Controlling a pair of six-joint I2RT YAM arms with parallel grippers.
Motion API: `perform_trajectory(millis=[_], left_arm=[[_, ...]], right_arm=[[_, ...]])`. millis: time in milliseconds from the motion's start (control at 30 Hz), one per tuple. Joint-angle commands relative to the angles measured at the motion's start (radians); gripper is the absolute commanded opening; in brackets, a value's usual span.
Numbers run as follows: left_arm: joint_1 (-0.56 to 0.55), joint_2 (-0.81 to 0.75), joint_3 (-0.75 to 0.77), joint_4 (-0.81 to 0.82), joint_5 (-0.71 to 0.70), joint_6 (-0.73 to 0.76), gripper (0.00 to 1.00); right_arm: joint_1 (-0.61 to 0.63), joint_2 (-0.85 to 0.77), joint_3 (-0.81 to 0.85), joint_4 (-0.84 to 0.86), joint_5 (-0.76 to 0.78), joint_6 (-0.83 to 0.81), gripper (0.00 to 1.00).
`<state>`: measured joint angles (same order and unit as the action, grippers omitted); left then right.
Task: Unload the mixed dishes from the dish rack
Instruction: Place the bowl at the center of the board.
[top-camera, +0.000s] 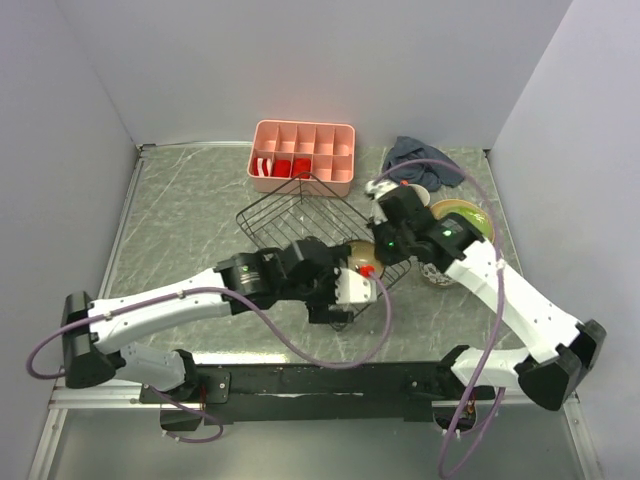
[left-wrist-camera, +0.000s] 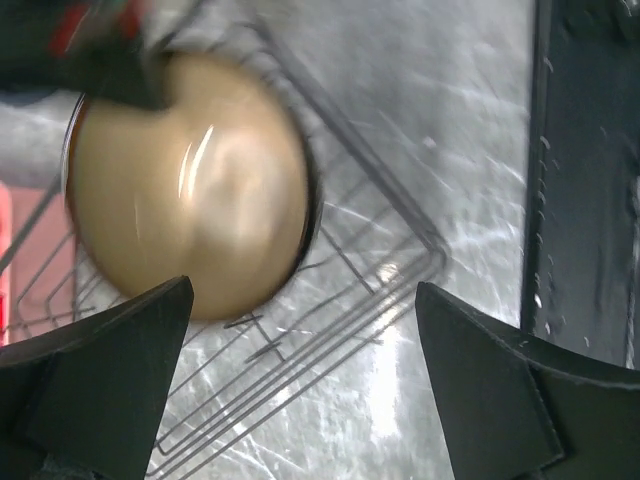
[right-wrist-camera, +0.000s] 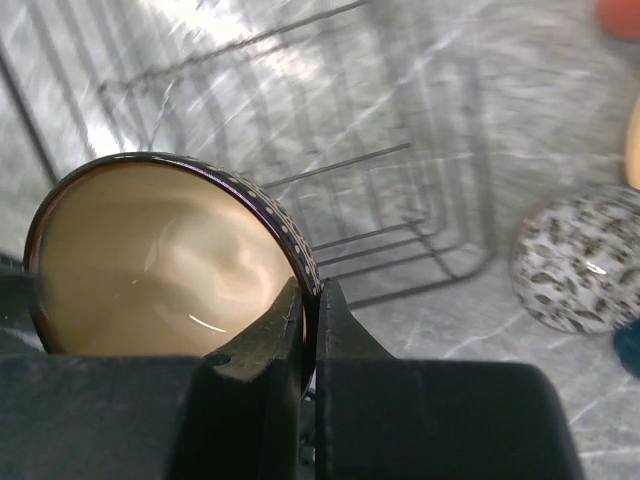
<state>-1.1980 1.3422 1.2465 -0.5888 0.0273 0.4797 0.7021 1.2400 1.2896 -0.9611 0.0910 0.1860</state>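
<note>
— Right claw (right-wrist-camera: 310, 290): what is it doing?
— Its two dark fingers are pinched tight on the rim of the dark-brown bowl (right-wrist-camera: 160, 260), one finger inside and one outside. The bowl has a glossy tan inside and a dotted dark rim. Its mouth faces the wrist camera.
— Where is that bowl?
— Over the near right corner of the dish rack (top-camera: 290, 215), a black wire basket set cornerwise at the middle of the table. I cannot tell whether the bowl touches the wires.
— And the left claw (left-wrist-camera: 302, 290)?
— Spread wide, holding nothing. Its two black fingers frame the bowl and the rack corner from above. That view is blurred.
— How are the arms posed?
— The left arm (top-camera: 160, 305) reaches low from the near left edge toward the middle, its wrist just beside the bowl. The right arm (top-camera: 500, 290) rises from the near right, bends, and points left at the rack.
— The surface and the room?
— A grey marble-patterned table (top-camera: 190, 220), enclosed by plain pale walls (top-camera: 300, 60). Right of the rack sit a speckled bowl (right-wrist-camera: 585, 260) and a lime green plate (top-camera: 475, 215). A pink tray (top-camera: 303, 155) stands at the far edge behind the rack, with a grey-blue cloth (top-camera: 425, 160) to its right.
</note>
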Motion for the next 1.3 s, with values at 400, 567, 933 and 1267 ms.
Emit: perform_trajectory(millis=[400,567,933,1267], left_arm=[[0.558,-0.255,-0.22,0.377,0.008,-0.571,0.99],[0.725,-0.317,-0.298,0.402,-0.024,-0.716,0.99],[0.779,-0.475,-0.438,0.4,-0.289,-0.849,0.99],[0.779,-0.532,-0.49,0.417,-0.362,-0.816,0.99]], right_arm=[[-0.619,-0.292,-0.208,0.117,-0.034,0.096,0.0],[-0.765,-0.303,-0.3,0.186,-0.065,0.148,0.0],[-0.929,-0.249,-0.44,0.355,-0.105,0.309,0.0],[-0.97,-0.146,-0.53,0.455,-0.123,0.389,0.04]])
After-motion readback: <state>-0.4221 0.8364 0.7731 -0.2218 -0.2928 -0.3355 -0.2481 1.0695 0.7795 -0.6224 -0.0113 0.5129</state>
